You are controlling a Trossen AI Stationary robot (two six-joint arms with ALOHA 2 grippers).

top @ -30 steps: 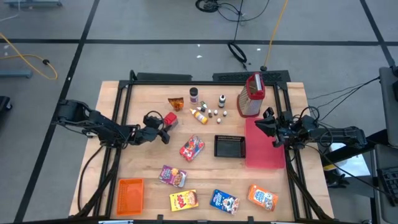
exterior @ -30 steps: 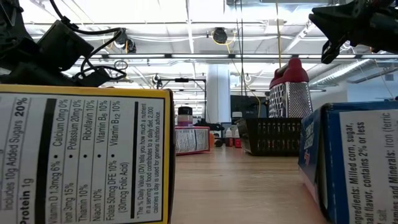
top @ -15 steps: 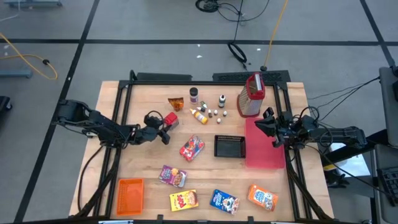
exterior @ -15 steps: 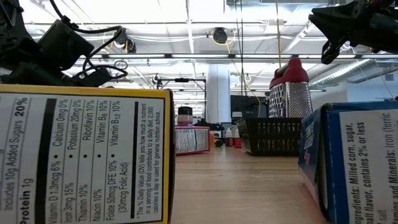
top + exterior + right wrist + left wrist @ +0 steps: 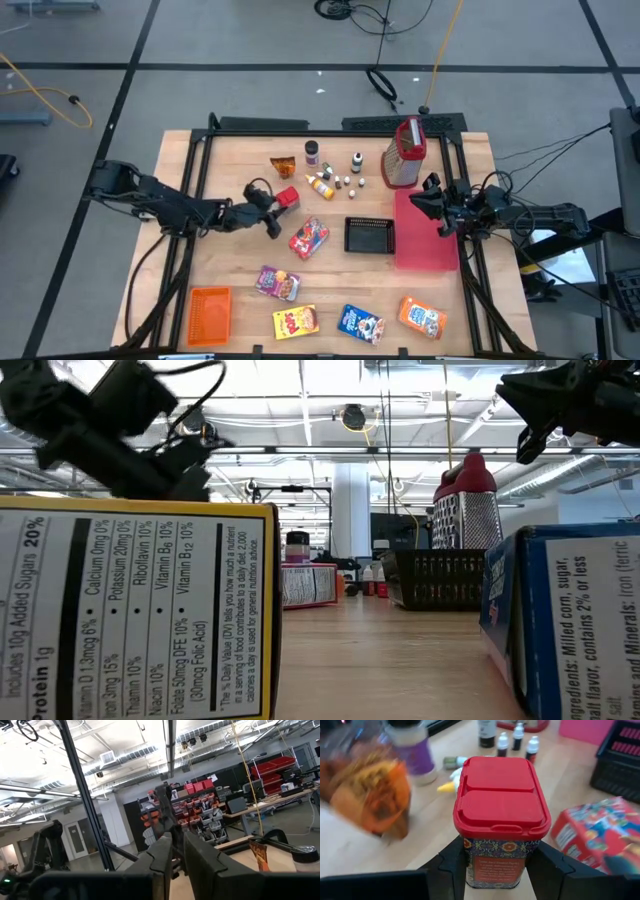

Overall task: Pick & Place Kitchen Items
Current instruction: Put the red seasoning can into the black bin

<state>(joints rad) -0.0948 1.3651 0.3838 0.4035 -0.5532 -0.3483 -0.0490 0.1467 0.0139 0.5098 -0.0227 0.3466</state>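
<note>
Holding a small red-lidded box in the left gripper near the table middle. Waiting over the pink tray with the right gripper.

The yellow box carries a nutrition panel: "Added Sugars 20%", "Protein 1g", "Calcium 0mg 0%", "Riboflavin 10%", "Vitamin B12 10%". The blue box reads "Milled corn, sugar" and "contains 2% or less".
</note>
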